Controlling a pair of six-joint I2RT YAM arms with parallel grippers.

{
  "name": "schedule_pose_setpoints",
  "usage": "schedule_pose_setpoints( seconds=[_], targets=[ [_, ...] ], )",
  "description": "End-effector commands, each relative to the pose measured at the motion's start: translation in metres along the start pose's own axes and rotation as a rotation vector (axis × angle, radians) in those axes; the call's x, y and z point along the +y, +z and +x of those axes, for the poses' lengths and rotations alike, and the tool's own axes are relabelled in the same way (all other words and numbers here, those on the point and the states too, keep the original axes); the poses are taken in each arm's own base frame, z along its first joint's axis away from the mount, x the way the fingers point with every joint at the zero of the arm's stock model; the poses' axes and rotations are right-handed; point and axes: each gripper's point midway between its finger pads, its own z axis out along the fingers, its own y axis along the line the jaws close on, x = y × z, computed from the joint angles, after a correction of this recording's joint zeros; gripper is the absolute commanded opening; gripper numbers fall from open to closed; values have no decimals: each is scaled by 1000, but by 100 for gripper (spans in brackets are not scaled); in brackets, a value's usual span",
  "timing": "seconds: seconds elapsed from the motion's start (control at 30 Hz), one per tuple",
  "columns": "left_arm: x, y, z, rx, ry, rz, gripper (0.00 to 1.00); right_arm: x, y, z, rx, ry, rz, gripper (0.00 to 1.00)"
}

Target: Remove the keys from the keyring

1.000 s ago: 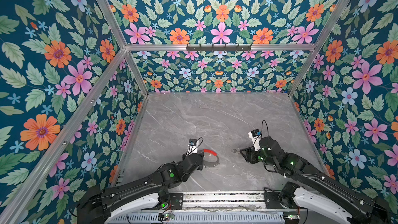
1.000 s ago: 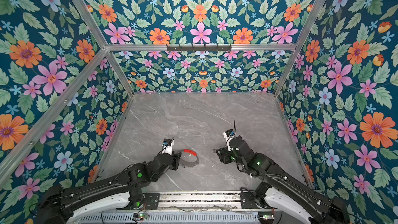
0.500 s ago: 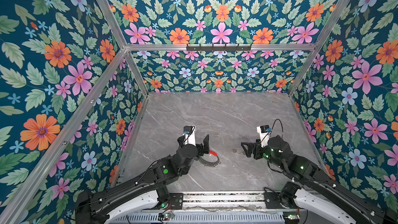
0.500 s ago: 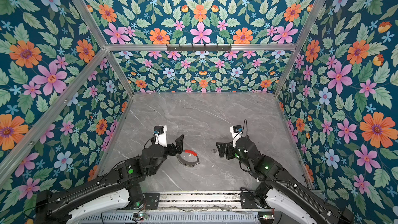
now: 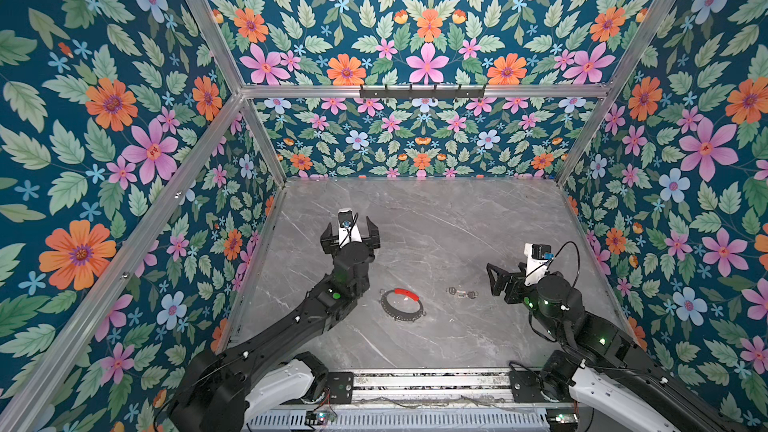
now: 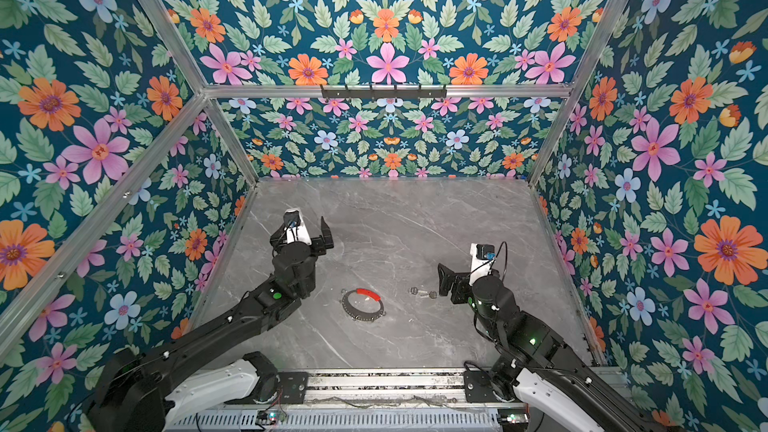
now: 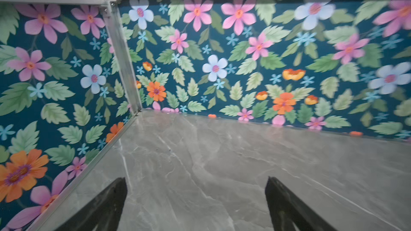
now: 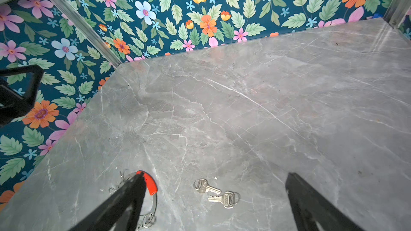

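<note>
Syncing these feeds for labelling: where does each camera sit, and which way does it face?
Top views: overhead above the robot's base, looking down at the table; left gripper, right gripper and arms show.
Left wrist: faces bare table and a wall corner; own open fingers.
Right wrist: looks down on keys and keyring, shared with top views; own open fingers.

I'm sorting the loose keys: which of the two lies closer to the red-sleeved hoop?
The key with its round head turned toward the hoop. The other key lies beyond it, with its head turned away from the hoop.
</note>
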Motion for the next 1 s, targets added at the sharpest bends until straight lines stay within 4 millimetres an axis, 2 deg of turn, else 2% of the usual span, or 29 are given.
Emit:
schedule_pose_setpoints(
  seconds=[0.0, 0.13, 0.23, 0.33, 0.43, 0.6, 0.73, 0.83, 0.97],
  targets=[
    [17, 30, 3, 15, -50, -58, 100, 0, 2, -8, -33, -2, 14, 99],
    [66, 75, 32, 93, 25, -249, 100, 1, 5, -5, -20, -20, 14, 99],
    [98, 100, 68, 195, 60, -348, 100, 2, 4, -5, -16, -34, 9, 99],
    [117, 112, 105, 293, 117, -389, 100, -2, 3, -5, -17, -38, 28, 99],
    [132, 113, 131, 338, 154, -424, 100, -5, 1, -5, -28, -38, 34, 99],
    [146, 102, 135, 236, 166, -431, 99, -5, 3, -5, -41, -42, 31, 99],
    [136, 102, 137, 230, 125, -305, 96, -13, 6, -9, -62, -9, 90, 99],
    [125, 92, 132, 183, 114, -197, 93, -19, 8, -14, -79, 7, 148, 99],
    [128, 83, 127, 145, 93, -188, 95, -21, 13, -17, -91, 14, 177, 99]
  ],
)
